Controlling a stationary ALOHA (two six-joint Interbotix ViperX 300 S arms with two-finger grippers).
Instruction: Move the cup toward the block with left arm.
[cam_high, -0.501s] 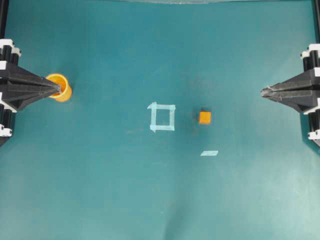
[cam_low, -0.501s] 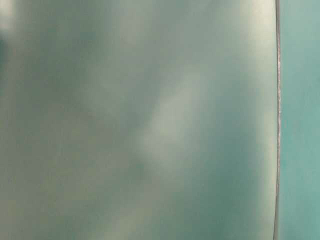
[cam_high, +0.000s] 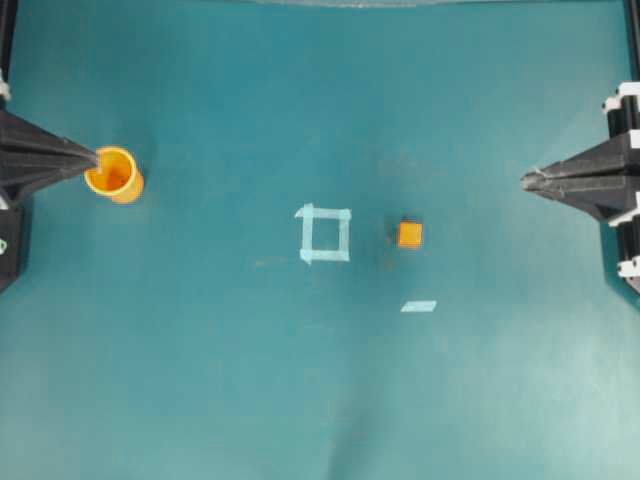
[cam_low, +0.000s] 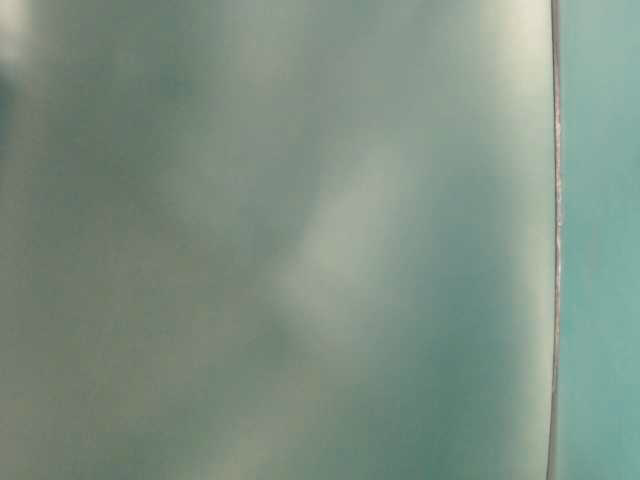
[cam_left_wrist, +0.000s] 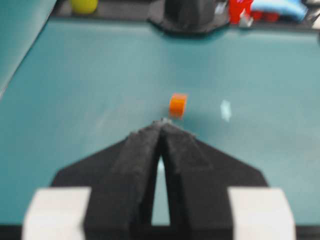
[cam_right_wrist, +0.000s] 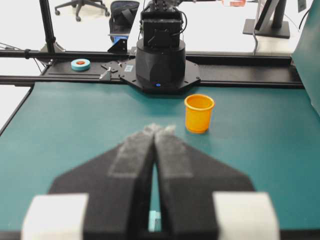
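Note:
The orange-yellow cup stands upright at the far left of the teal table; it also shows in the right wrist view, standing alone. The tiny orange block lies right of centre and shows ahead of the left jaws. My left gripper is shut and empty, its tip at the cup's left rim edge seen from above; the cup is out of the left wrist view, where the gripper shows shut. My right gripper is shut and empty at the far right.
A pale tape square outline lies just left of the block, and a pale tape strip lies below it. The left arm's base stands behind the cup. The table-level view shows only a blurred teal surface.
My left gripper has drawn back to the left, from over the cup's mouth to its left rim edge. The cup, the block and the right gripper have stayed put.

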